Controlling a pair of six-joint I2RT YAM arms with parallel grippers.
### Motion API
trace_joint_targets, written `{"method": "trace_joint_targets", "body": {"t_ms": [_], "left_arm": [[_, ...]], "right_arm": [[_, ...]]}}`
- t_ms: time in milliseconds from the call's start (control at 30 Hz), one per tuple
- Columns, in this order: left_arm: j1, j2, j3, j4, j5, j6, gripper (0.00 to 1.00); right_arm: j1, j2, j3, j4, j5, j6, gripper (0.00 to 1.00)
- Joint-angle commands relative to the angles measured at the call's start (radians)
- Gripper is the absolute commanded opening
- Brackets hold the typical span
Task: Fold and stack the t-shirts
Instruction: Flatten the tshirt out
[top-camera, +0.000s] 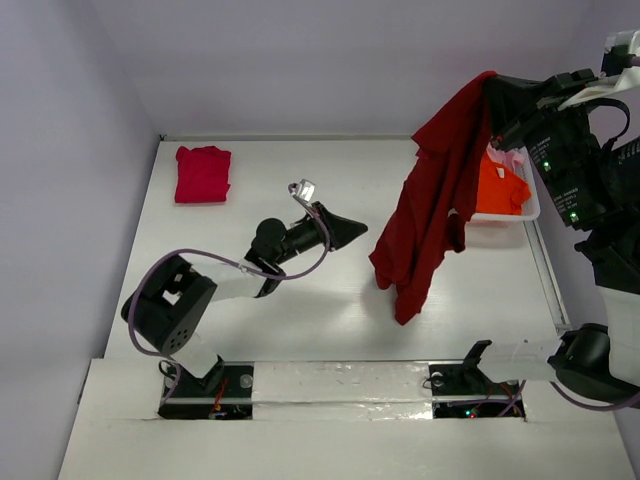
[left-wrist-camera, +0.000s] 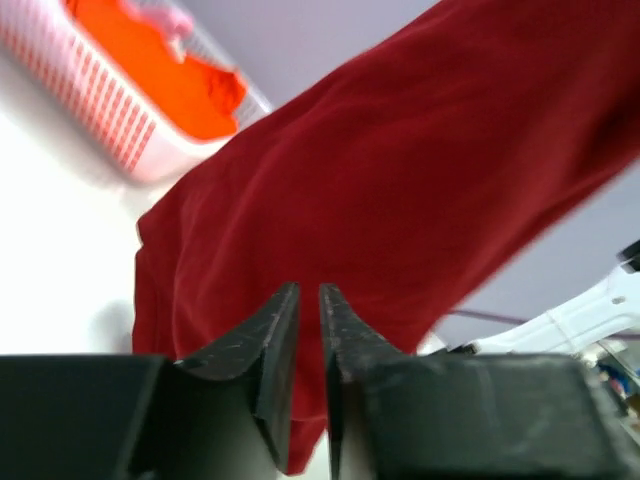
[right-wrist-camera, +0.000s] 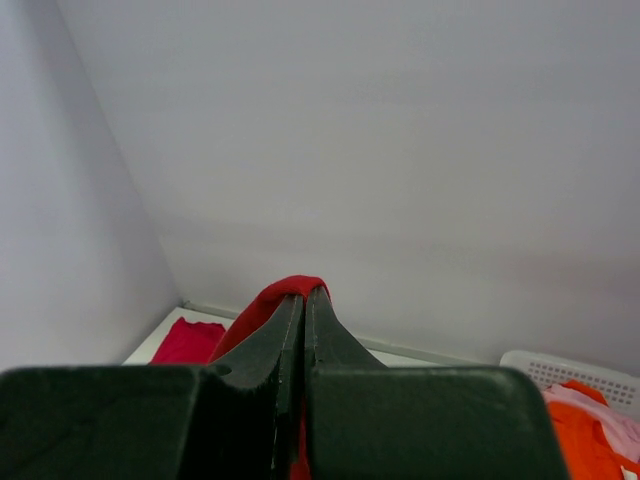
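Hanging from the right hand (top-camera: 494, 92) in the top view, the dark red t-shirt (top-camera: 430, 200) is held high over the right side of the desk (top-camera: 300, 330). Whether its lowest fold reaches the surface I cannot tell. The crimson-pink t-shirt (top-camera: 203, 173) lies folded near the far left corner, well apart. Behind the hanging cloth sits the white basket (top-camera: 528, 212), holding the orange t-shirt (top-camera: 500, 188) and the pale pink t-shirt (top-camera: 512, 158). The left hand (top-camera: 358, 231) sits low over the middle of the desk, pointed at the hanging shirt and just short of its edge.

From the left wrist, the left hand (left-wrist-camera: 308, 292) shows its jaws drawn to a narrow slit. The dark red t-shirt (left-wrist-camera: 400, 180) fills the view beyond them, but no cloth shows pinched between. The basket (left-wrist-camera: 110, 130) and the orange t-shirt (left-wrist-camera: 160, 60) lie farther off.

From the right wrist, the right hand (right-wrist-camera: 304, 295) is clamped on a ridge of the dark red t-shirt (right-wrist-camera: 290, 284), which peeks over its tips.

The step looks like taking a second hold so the shirt can be spread flat. To do it well, the left hand likely needs cloth properly between its jaws, a single layer at a hem or shoulder corner away from the right hand's hold. Both hands could then draw apart to take out the slack. The shirt should be laid on bare desk, apart from the basket and the folded shirt.
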Motion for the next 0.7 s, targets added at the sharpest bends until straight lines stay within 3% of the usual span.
{"method": "trace_joint_targets", "body": {"t_ms": [0, 33, 67, 133, 367, 667], "left_arm": [[-0.001, -0.055, -0.024, 0.593, -0.004, 0.036, 0.1], [-0.001, -0.055, -0.024, 0.587, -0.004, 0.036, 0.12], [-0.001, -0.053, -0.024, 0.579, -0.004, 0.033, 0.25], [-0.001, -0.041, -0.028, 0.604, 0.005, 0.005, 0.29], [-0.001, -0.029, -0.113, 0.728, 0.006, -0.048, 0.29], [-0.062, -0.001, -0.065, 0.777, 0.063, -0.125, 0.31]], "right_arm": [[0.009, -0.029, 0.0, 0.098, 0.024, -0.01, 0.0], [0.009, -0.029, 0.0, 0.097, 0.026, -0.011, 0.0], [0.009, -0.027, 0.003, 0.097, 0.027, -0.013, 0.0], [0.009, -0.022, 0.007, 0.095, 0.041, -0.022, 0.0], [0.009, -0.056, -0.017, 0.123, 0.021, -0.002, 0.0], [0.009, -0.021, 0.006, 0.127, 0.01, 0.007, 0.0]]}}
